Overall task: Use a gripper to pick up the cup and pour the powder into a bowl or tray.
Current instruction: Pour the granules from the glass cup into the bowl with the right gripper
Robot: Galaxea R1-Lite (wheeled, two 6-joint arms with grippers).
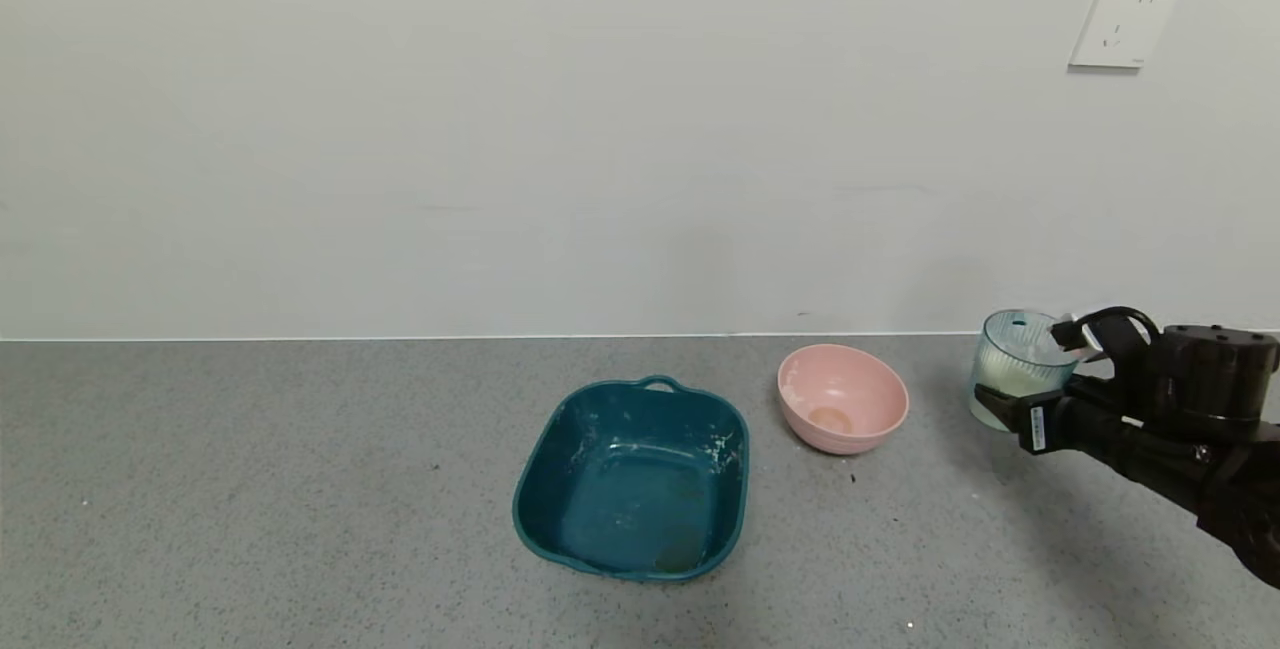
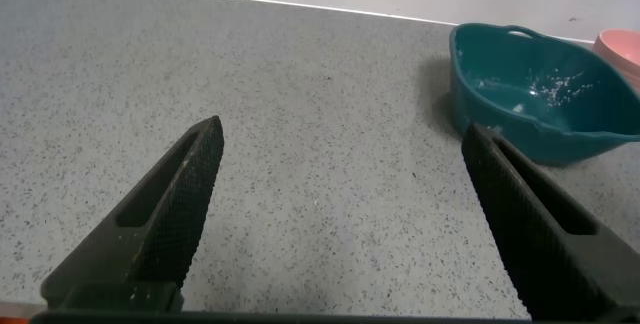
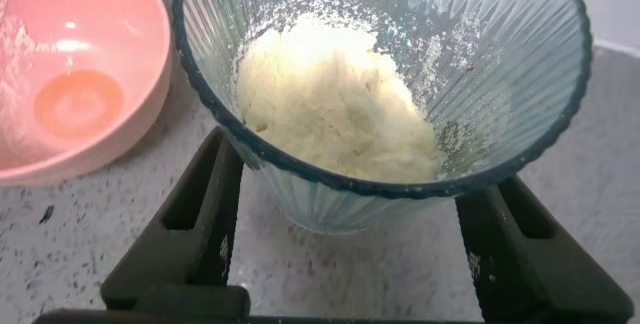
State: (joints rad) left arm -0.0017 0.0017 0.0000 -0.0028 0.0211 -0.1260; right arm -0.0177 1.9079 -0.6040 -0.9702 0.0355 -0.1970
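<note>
The ribbed pale blue-green cup [image 1: 1012, 359] is held above the grey counter at the far right, right of the pink bowl [image 1: 843, 399]. White clumpy powder [image 3: 335, 104] fills its lower part. My right gripper [image 1: 1028, 366] holds the cup, with one finger on each side. In the right wrist view the cup [image 3: 480, 54] sits between the black fingers [image 3: 200, 214] pressed against its lower wall, and the pink bowl [image 3: 70, 64] is close beside it. My left gripper [image 2: 340, 139] is open and empty above bare counter, out of the head view.
A dark teal square tray [image 1: 545, 449] with handles sits left of the pink bowl, dusted with powder; it also shows in the left wrist view [image 2: 530, 114]. A white wall with a socket [image 1: 1125, 21] stands behind the counter.
</note>
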